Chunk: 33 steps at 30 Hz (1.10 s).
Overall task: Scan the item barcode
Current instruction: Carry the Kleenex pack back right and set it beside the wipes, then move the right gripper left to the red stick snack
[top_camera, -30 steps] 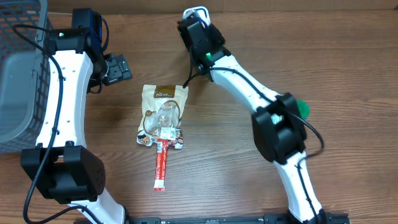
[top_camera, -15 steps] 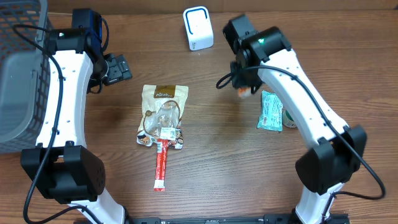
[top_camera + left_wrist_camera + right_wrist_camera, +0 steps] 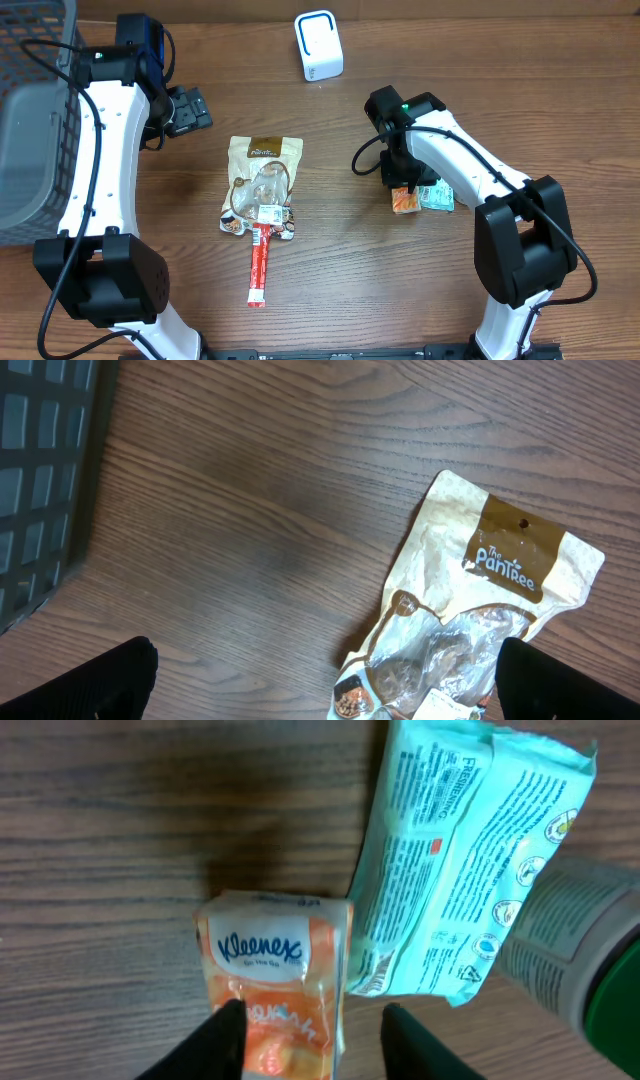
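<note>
R claw (image 3: 312, 1025) down from scanner (image 3: 319, 45), parted over Kleenex pack (image 3: 270, 955); L claw (image 3: 325, 655) wide.

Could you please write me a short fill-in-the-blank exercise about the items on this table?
1. The orange soft tissue pack by the right gripper bears the brand name ____.
2. The beige plastic snack pouch meets a slim ____ stick sachet at its lower end.
3. The left gripper hangs with its jaws wide ____, holding nothing.
Missing words: Kleenex; red; open.
</note>
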Each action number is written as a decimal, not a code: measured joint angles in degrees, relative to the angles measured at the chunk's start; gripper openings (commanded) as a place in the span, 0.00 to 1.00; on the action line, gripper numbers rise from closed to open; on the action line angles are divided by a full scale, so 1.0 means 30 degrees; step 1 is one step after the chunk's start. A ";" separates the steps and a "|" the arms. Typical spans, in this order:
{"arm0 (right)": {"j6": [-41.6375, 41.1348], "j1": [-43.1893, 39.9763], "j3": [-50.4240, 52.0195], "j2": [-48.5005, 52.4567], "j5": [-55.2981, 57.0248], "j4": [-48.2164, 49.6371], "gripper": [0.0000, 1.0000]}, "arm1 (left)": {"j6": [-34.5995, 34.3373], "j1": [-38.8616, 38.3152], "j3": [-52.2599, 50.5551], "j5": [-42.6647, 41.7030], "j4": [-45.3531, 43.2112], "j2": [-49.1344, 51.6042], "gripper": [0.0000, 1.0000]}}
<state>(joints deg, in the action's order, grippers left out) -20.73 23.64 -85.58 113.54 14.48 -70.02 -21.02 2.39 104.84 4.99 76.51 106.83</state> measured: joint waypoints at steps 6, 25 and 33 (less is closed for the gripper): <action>-0.0080 0.0007 0.0000 0.0000 -0.2455 0.1829 0.46 | 0.0000 0.0000 -0.0007 0.0007 0.0007 0.0000 1.00; -0.1661 0.5013 0.0015 0.0000 -1.2174 0.3621 0.46 | 0.0000 0.0000 -0.0007 0.0007 0.0007 0.0000 1.00; -0.1974 0.4758 0.0015 -0.0204 -1.2021 0.3002 0.47 | 0.0000 0.0000 -0.0007 0.0007 0.0000 0.0000 1.00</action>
<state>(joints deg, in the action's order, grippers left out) -26.65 37.91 -85.54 112.92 -21.58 -61.01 -21.02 2.39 104.81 5.02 76.51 106.83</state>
